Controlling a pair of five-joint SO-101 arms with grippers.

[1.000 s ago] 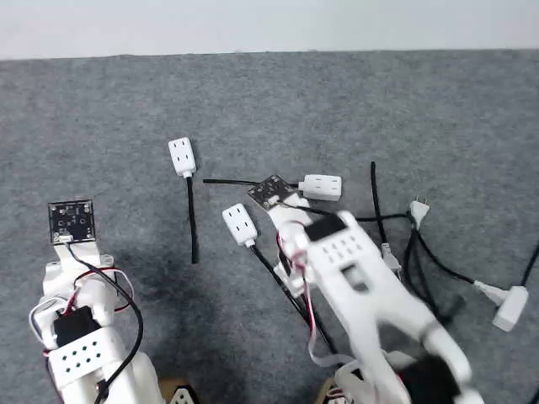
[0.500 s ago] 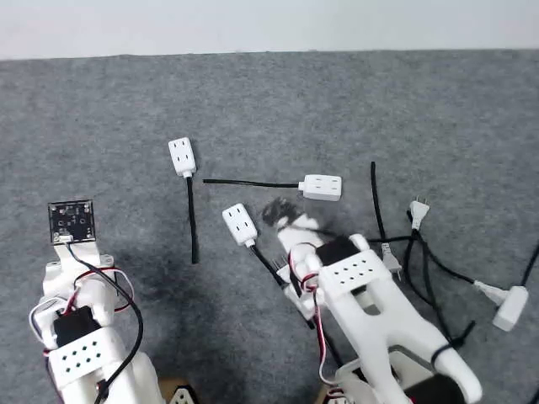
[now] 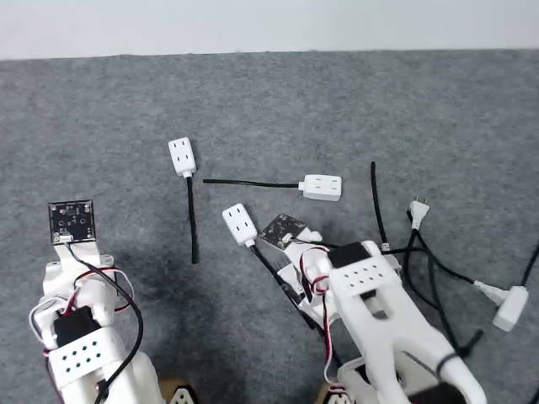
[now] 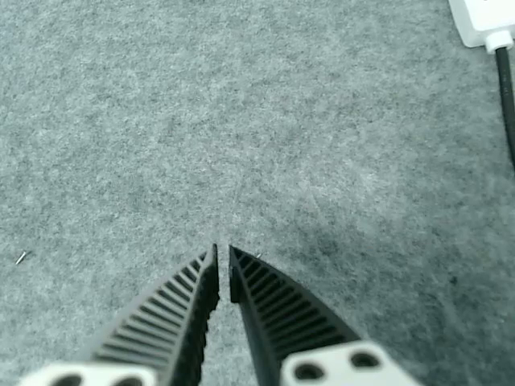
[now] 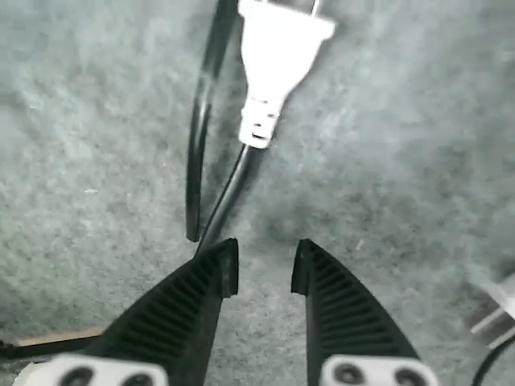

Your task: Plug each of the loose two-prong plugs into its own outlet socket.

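Three outlet sockets lie face-up on the grey carpet (image 3: pixel 354 101), dark slots showing. The upper socket (image 3: pixel 182 156) sits left of centre, its black cable dropping straight down the frame. The middle socket (image 3: pixel 239 225) lies just below and right of it. The right socket (image 3: pixel 322 187) is near centre, its cable running off to the left.

Over on the right side, the loose plugs sit among tangled black cables (image 3: pixel 425 269). A two-prong plug (image 3: pixel 418 208) points its prongs up-frame, a small plug (image 3: pixel 386 248) lies just beside the right arm (image 3: pixel 379 311), and another white plug (image 3: pixel 509 307) rests against a white block near the right edge. All three lie well apart from the sockets.

The right arm comes up from the bottom of the frame, right of centre, its camera board (image 3: pixel 282 229) just beside the middle socket. The right gripper (image 5: pixel 264 269) is low over the carpet, fingers slightly parted with bare carpet in the gap. Just ahead lies a white connector (image 5: pixel 278 48) on a black cable that runs back toward one fingertip. Plug or socket body, I cannot tell from this angle.

The left arm (image 3: pixel 84 337) stands at lower left. The left gripper (image 4: pixel 223 256) has its fingers pressed almost together over bare carpet, pinching nothing.
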